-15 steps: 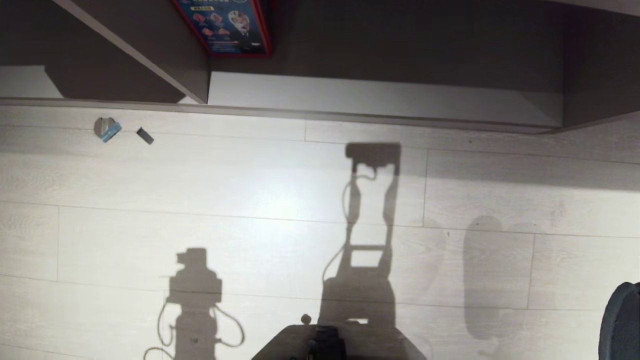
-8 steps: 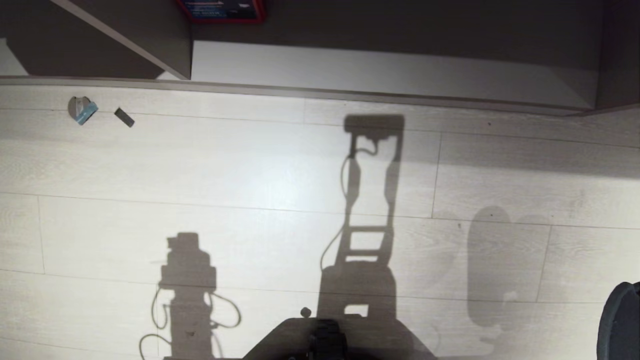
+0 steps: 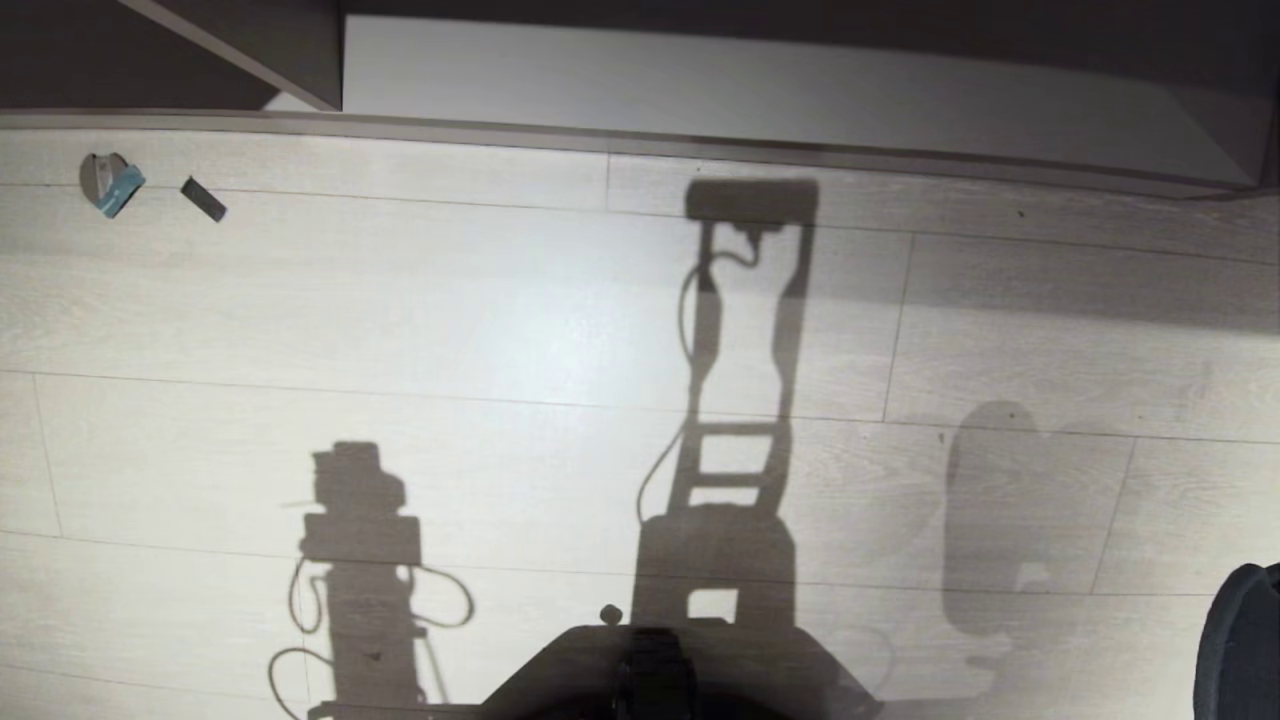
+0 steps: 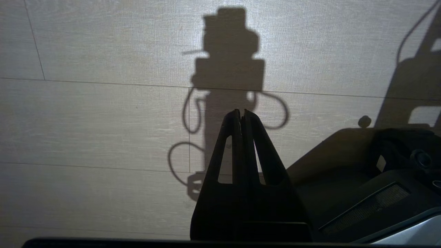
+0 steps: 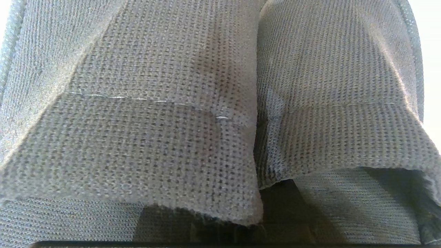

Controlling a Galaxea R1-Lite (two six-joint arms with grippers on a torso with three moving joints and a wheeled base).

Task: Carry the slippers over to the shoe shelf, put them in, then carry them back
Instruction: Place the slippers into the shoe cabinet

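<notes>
Across the right wrist view, slippers (image 5: 220, 113) (just an edge seen overhead).

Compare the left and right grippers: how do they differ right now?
Load: the left gripper holds nothing; the right gripper's wrist view is filled by grey fabric of the slippers, so it seems to carry them. Visibility: the left gripper's fingers show, pressed together over the floor; the right gripper's fingers are hidden behind that fabric. Shared: both are shut.
</notes>
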